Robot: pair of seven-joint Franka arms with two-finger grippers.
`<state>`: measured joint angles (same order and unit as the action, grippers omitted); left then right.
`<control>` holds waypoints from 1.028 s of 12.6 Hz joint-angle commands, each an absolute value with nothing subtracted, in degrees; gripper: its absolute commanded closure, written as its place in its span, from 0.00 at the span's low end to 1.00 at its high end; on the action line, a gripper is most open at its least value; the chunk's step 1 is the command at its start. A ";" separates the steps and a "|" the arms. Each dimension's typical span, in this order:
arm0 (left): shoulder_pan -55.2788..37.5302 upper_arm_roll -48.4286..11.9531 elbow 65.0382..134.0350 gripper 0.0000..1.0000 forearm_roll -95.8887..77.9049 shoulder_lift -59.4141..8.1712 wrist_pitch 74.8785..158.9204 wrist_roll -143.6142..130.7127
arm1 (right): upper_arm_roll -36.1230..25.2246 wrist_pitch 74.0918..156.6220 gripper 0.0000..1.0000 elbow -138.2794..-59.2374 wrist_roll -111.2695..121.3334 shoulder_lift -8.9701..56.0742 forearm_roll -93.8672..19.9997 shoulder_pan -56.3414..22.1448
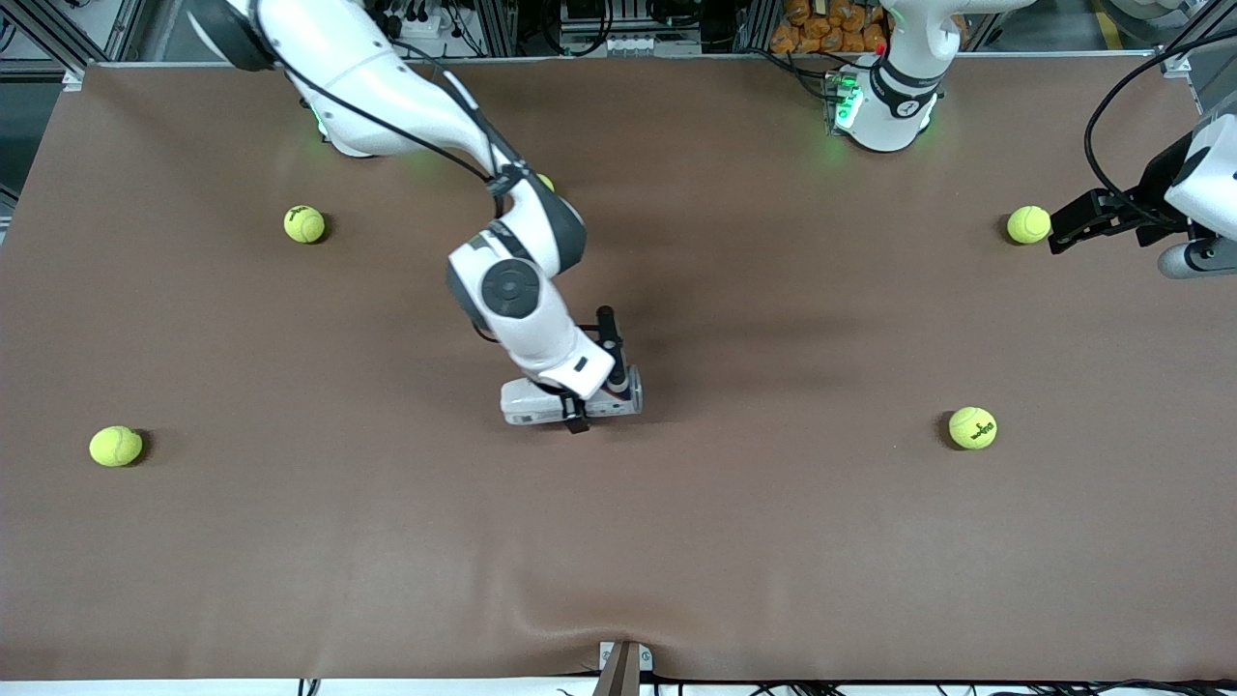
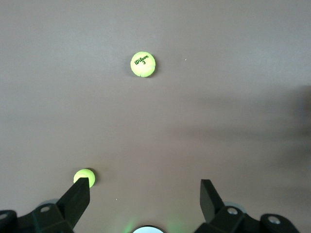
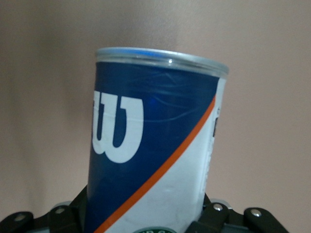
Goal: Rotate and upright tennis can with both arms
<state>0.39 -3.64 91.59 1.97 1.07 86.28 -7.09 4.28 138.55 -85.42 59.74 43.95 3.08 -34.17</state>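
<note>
The tennis can fills the right wrist view: navy and white label, white "W", orange stripe, silvery rim. It sits between the jaws of my right gripper, which is shut on its lower part. In the front view the right gripper is low over the middle of the table. The hand hides part of the can, and much of it shows on both sides. My left gripper waits open and empty at the left arm's end of the table. Its fingers show spread wide apart in the left wrist view.
Several yellow-green tennis balls lie scattered on the brown table. One ball is right by the left gripper's tips and also shows in the left wrist view. Another ball lies nearer the camera, marked "Wilson 3". Others lie toward the right arm's end.
</note>
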 commanded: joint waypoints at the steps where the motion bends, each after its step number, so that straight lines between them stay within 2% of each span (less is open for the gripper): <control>1: 1.05 -3.87 91.05 0.00 0.70 0.62 86.39 -5.80 | 2.90 141.23 0.18 -84.03 55.02 47.71 7.11 -35.95; 2: 1.05 -3.87 91.14 0.00 0.70 0.18 86.66 -5.80 | 2.90 141.33 0.02 -83.85 55.02 48.07 8.34 -36.03; 3: 0.97 -3.87 91.14 0.00 0.70 0.00 86.66 -5.89 | 2.90 141.24 0.00 -83.85 55.19 47.99 9.48 -36.12; 7: 0.97 -3.87 91.14 0.00 -5.15 -4.91 88.49 -5.98 | 3.86 138.53 0.00 -83.67 55.46 43.88 10.55 -36.12; 11: -0.17 -4.66 91.14 0.00 -10.18 -11.93 93.60 -6.15 | 4.05 125.98 0.00 -83.58 54.32 33.95 4.15 -34.99; 13: -0.44 -4.83 91.05 0.00 -18.93 -16.24 96.22 -6.06 | 4.13 121.22 0.00 -83.58 54.32 29.82 3.52 -30.26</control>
<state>-0.38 -4.59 92.05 -13.12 -12.75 94.22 -6.99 3.58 124.23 -81.42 54.40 34.50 4.99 -34.79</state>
